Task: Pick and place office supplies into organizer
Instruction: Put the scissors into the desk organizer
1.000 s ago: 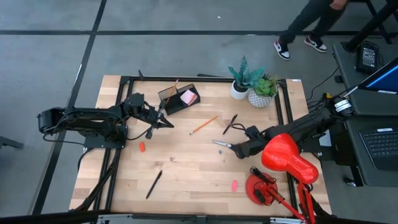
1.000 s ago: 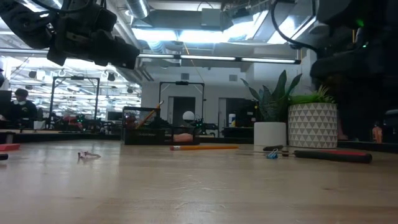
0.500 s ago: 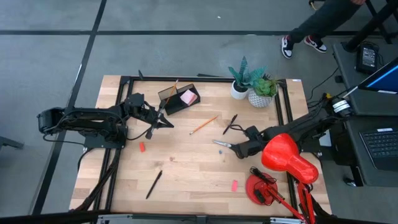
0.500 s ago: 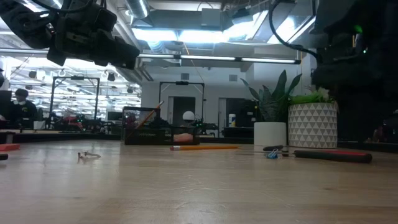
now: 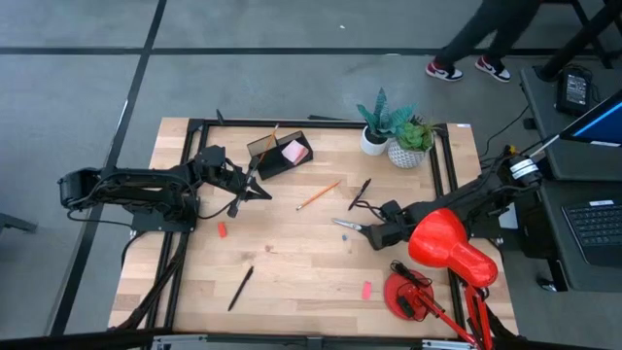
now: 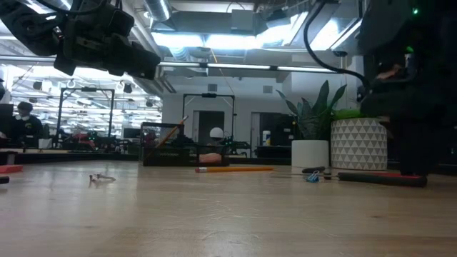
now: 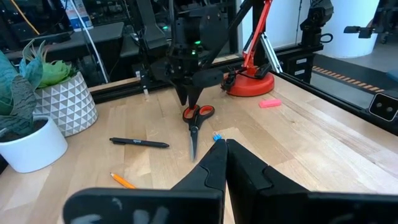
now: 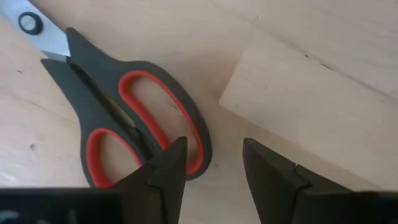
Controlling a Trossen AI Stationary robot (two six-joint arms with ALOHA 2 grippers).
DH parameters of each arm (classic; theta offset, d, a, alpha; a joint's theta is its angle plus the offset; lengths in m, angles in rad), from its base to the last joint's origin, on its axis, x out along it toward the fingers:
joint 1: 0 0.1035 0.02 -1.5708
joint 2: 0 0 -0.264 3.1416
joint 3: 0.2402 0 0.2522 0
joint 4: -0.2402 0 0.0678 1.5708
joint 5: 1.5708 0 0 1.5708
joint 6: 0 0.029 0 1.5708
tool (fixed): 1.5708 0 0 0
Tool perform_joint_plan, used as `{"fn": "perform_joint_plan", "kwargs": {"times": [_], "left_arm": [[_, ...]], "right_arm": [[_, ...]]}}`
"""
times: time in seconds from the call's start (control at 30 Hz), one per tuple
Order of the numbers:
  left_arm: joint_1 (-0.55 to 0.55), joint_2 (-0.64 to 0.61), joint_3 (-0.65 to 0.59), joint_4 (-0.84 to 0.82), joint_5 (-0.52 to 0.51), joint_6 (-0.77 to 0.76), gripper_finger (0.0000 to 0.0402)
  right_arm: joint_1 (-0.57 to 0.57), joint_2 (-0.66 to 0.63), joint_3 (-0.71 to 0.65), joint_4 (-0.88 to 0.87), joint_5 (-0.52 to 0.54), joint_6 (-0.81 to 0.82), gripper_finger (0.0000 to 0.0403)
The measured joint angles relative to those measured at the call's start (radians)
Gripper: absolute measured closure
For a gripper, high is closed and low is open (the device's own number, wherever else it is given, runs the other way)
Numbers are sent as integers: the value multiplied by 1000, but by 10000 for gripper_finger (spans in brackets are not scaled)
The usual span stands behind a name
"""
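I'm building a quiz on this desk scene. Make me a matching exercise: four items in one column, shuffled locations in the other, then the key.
Items
1. scissors
2. sticky-note pad
3. orange pencil
4. right end effector

Locations
A. inside the organizer
B. just above the scissors' handles, fingers apart
C. flat on the table, blades toward the left arm
D. on bare wood between the organizer and the black pen near the plant pots

Pairs: 1-C, 2-A, 3-D, 4-B
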Motion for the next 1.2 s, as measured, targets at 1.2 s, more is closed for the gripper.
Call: {"fn": "perform_joint_plan", "kwargs": {"times": [1.2], "left_arm": [[0,0,0,0,0,0,399]], "right_arm": [[0,70,2,42,-67,-55,324]]}}
